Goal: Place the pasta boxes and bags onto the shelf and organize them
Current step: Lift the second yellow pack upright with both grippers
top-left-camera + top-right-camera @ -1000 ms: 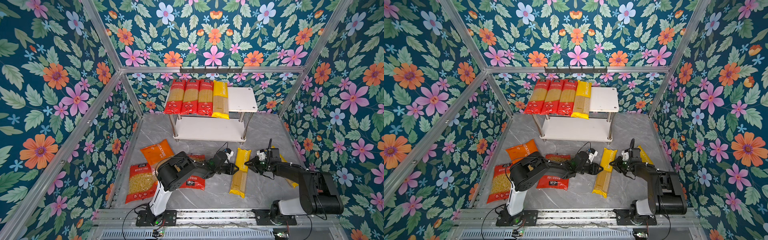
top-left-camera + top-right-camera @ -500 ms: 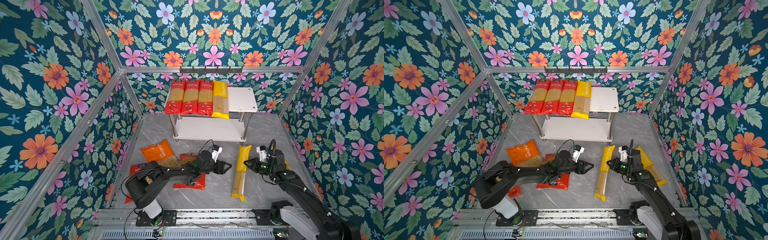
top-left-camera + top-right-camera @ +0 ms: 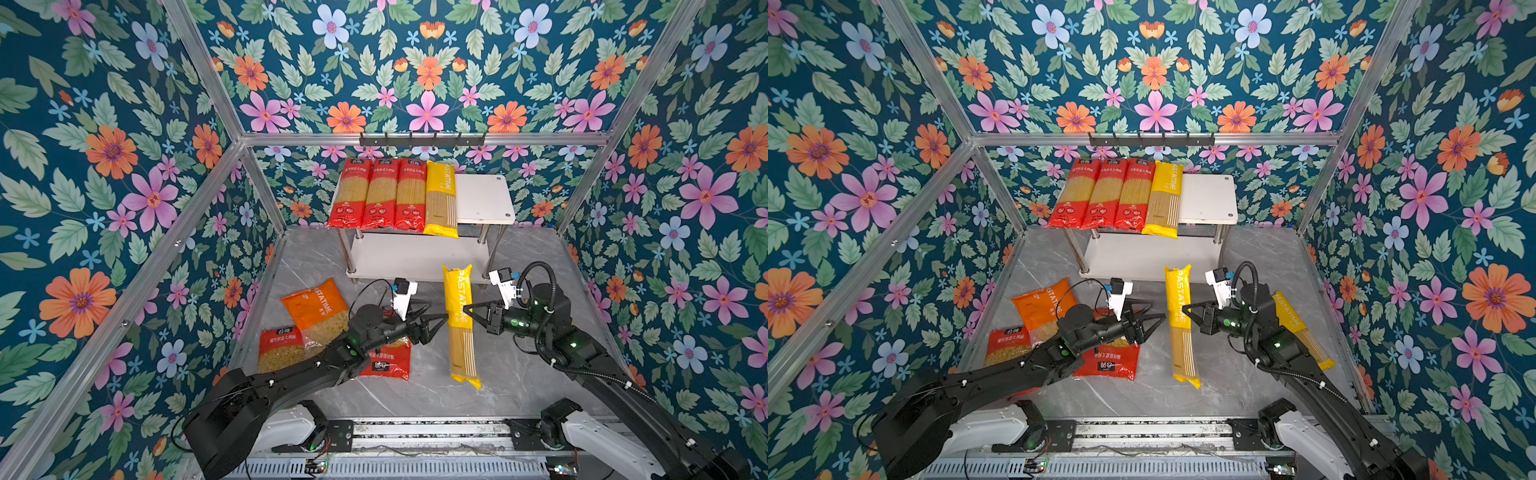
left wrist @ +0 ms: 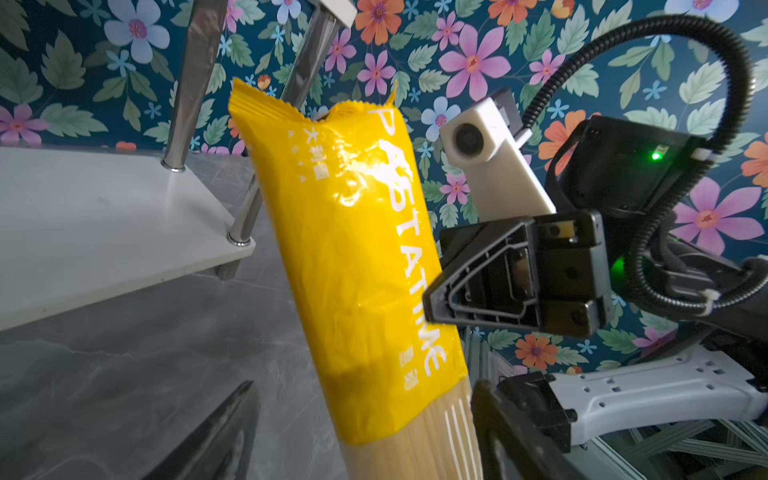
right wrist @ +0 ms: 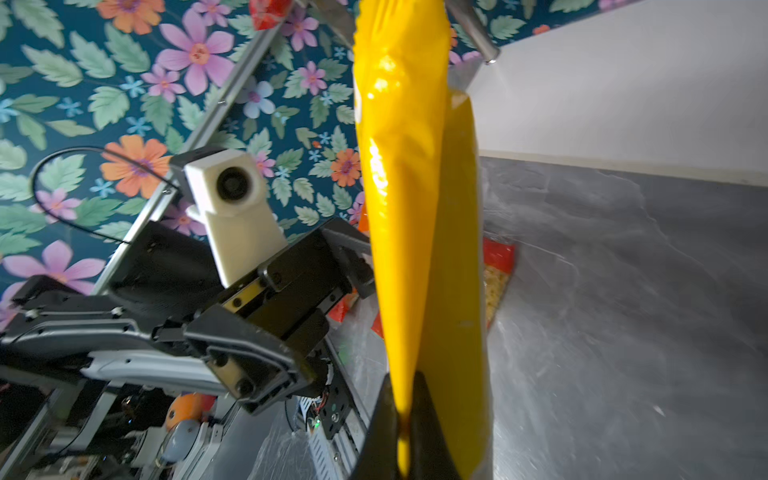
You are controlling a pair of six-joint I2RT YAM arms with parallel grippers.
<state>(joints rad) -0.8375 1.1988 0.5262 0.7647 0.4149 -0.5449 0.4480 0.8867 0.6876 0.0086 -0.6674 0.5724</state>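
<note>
Our right fingers (image 3: 480, 314) are pinched shut on the edge of a yellow spaghetti pack (image 3: 461, 345) tilted up from the worktop (image 3: 316, 257) before the shelf (image 3: 407, 257), our left fingers (image 3: 432, 319) spread wide and empty beside it; we should lift it level onto the top board's (image 3: 482, 199) bare right end.

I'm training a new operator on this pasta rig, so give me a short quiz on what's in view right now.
1. How many spaghetti packs lie on the top board of the shelf?
2. True or false: the orange bag lies on the floor.
3. Which gripper pinches the yellow pack between the arms: A left, B right, C both?
Key: 1 four. 2 true. 3 B; the right gripper is shut on it, the left gripper open beside it.
</note>
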